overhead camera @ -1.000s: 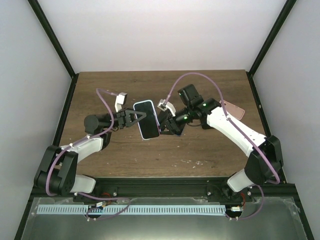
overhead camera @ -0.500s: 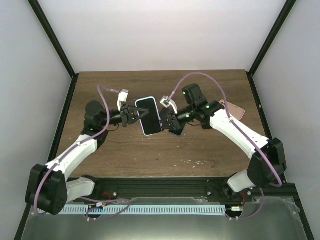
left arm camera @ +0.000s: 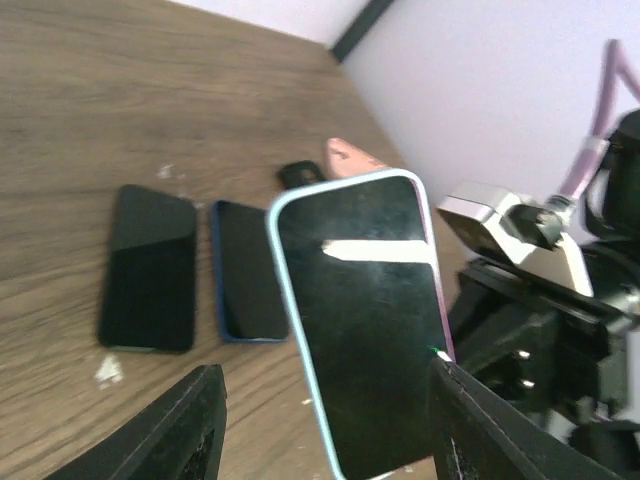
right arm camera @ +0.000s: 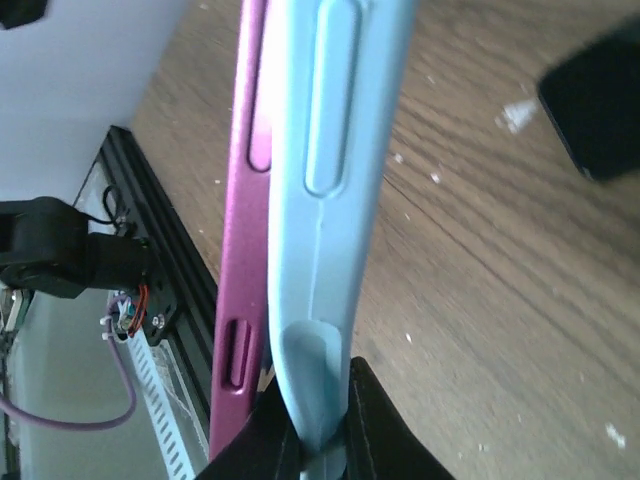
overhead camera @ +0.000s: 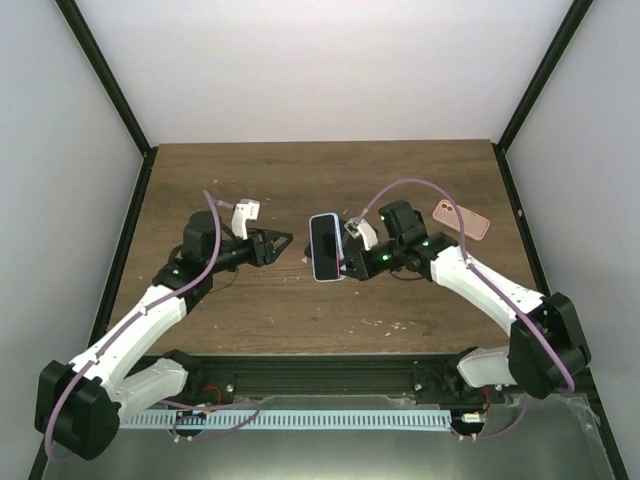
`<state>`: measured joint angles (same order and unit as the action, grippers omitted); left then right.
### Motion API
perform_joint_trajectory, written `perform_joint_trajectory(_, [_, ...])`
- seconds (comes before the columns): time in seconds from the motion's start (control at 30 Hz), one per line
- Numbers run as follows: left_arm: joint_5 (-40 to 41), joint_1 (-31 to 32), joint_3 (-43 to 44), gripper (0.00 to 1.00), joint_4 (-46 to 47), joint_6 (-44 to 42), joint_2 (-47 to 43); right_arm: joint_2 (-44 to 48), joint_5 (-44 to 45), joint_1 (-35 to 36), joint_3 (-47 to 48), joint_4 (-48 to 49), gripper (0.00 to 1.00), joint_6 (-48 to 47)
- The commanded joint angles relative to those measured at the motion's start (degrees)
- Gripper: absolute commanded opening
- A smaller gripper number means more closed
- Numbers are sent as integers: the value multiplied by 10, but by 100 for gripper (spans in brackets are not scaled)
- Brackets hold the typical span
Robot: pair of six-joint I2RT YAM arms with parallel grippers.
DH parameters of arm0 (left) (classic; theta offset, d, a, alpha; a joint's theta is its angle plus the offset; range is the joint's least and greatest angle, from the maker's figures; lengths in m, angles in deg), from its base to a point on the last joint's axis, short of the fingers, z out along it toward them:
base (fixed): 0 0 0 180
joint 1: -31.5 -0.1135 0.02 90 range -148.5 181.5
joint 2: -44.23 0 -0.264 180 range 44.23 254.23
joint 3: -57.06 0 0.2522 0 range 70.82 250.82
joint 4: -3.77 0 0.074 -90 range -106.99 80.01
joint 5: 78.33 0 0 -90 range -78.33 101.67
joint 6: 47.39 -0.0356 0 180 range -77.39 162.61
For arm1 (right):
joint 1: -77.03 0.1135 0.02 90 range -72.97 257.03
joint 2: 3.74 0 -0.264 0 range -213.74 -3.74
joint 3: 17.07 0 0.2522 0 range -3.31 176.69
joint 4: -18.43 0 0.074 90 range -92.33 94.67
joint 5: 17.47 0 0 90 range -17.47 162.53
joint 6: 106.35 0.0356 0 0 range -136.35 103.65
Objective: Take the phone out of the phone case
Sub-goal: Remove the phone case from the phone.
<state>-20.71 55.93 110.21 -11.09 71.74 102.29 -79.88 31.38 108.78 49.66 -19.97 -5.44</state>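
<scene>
No lettering, brand mark, number or sign can be read in any view. The phone (left arm camera: pixel 360 320), in its pale blue phone case (right arm camera: pixel 330 250), shows only a dark screen crossed by a streak of glare. A dark handset (left arm camera: pixel 150 265) lying on the table (left arm camera: pixel 150 100) may carry marks, but the blurred picture shows none.

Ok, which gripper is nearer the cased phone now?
Right. The right gripper is shut on the cased phone at its edge; the left gripper hangs open, apart on its other side.
</scene>
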Motion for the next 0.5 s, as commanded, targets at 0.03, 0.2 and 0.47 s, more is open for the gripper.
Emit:
perform_joint_trajectory(0.03, [185,52,16,56,-107,-61,-7,4,-13,-4,-15,-3,1,88])
perform_joint_trajectory(0.2, [262,134,-11,52,-104,-63,-14,-3,-70,6,-95,73,1,153])
perform_joint_trajectory(0.47, [406,280,-56,52,-125,-34,-18,-115,-28,47,-62,92,1,185])
